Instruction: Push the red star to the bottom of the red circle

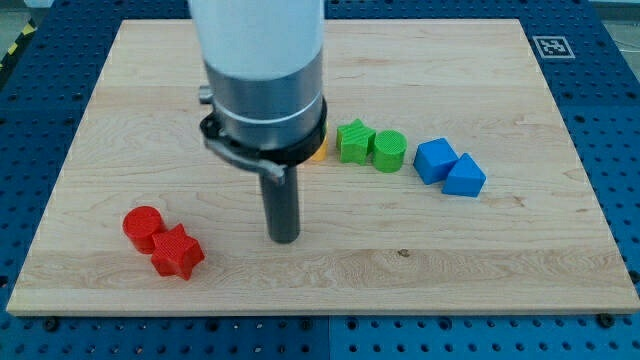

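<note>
The red circle (142,227) lies near the board's lower left. The red star (177,252) touches it on its lower right side. My tip (285,238) rests on the board to the right of both red blocks, about a hundred pixels clear of the star, touching no block.
Behind the arm an orange block (318,153) is mostly hidden. To its right stand a green star (353,141), a green cylinder (388,151), a blue block (435,160) and a blue triangle (465,177). The wooden board (480,260) ends near the view's bottom.
</note>
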Robot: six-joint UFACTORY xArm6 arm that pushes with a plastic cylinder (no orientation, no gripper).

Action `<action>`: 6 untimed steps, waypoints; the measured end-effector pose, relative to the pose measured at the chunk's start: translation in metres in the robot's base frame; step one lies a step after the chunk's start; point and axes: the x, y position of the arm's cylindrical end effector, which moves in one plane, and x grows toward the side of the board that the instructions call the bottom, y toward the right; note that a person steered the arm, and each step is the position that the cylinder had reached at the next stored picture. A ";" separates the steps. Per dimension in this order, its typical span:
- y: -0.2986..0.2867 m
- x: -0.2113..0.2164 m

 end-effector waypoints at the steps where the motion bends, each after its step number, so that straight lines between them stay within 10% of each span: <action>1: -0.041 0.014; 3: -0.105 0.032; 6: -0.006 -0.040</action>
